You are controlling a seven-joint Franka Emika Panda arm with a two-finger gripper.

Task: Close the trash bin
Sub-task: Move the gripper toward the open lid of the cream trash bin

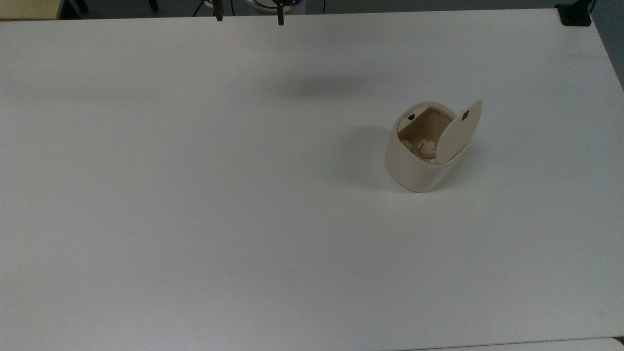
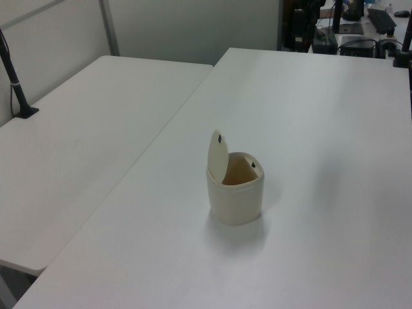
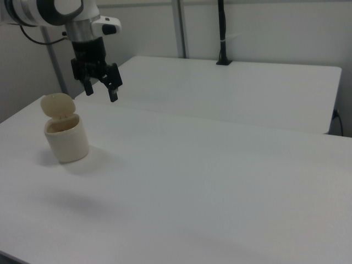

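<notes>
In the top view, the trash bin (image 1: 423, 153) is found on the white bench (image 1: 195, 195), nearer the top view's right edge than its left and well clear of every corner. Its lid (image 1: 458, 131) is raised on the side toward the top view's right, and crumpled scraps (image 1: 425, 147) are seen inside. The two fingertips (image 1: 280, 14) are cut off at the far edge, so the arm above them is hidden.

In the left view, the lid is held nearly upright at the bin's left rim. A push from behind the lid, across its top edge and toward the opening, is judged the sound approach; too low a contact might slide the light bin.

In the right view, the gripper (image 3: 102, 88) hangs apart from the bin, above and toward the right view's right, with its jaws spread and empty. The hinge itself is hard to make out.
</notes>
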